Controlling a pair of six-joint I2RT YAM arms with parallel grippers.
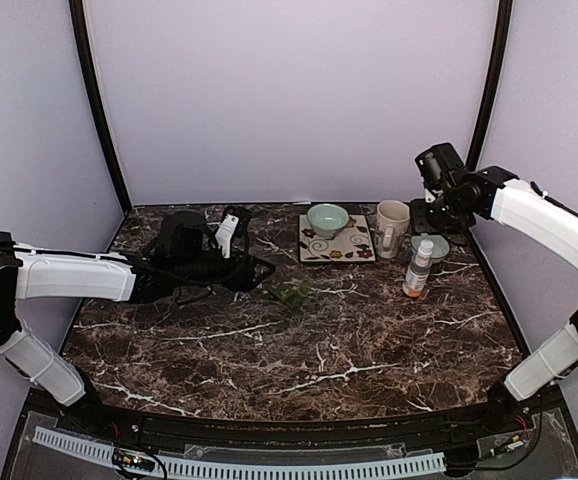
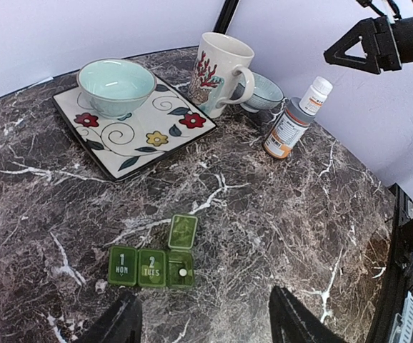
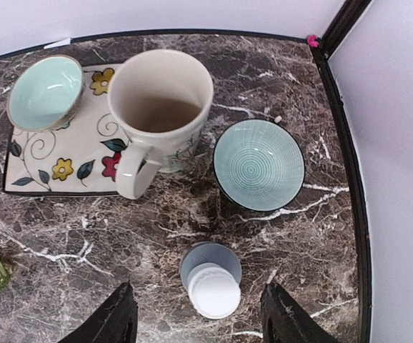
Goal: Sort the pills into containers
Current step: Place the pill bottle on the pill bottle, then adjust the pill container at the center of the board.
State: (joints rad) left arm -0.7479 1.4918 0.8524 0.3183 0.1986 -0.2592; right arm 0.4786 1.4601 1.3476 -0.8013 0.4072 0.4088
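Okay, dark green pill box (image 2: 151,263) sits on the marble table (image 1: 319,350), a bit left of centre and well apart from the crockery at the back. It has 3 compartments in a row. The 2 marked 1 MON and 2 TUES have lids down. The 3rd, at the end next to TUES, is open with its lid flipped up, and 1 small pale pill (image 2: 183,272) lies inside. Left hand (image 2: 205,323) hovers over the table just to the left of the box, fingers wide apart, nothing between them, not touching the box. Right hand (image 3: 196,321) is up over the back right corner, looking down at a slant on the white-capped amber bottle (image 3: 212,287). Its fingers are spread, gripping nothing, clear of the cap. Bottle stands upright, near a pale blue ribbed bowl (image 3: 259,164) and the coral-print mug (image 3: 160,107). Mug is upright at the right edge of the floral square plate (image 2: 131,143); cannot tell if it rests on the plate or just beside it. Pale green bowl (image 2: 116,86) sits on the plate's far end.
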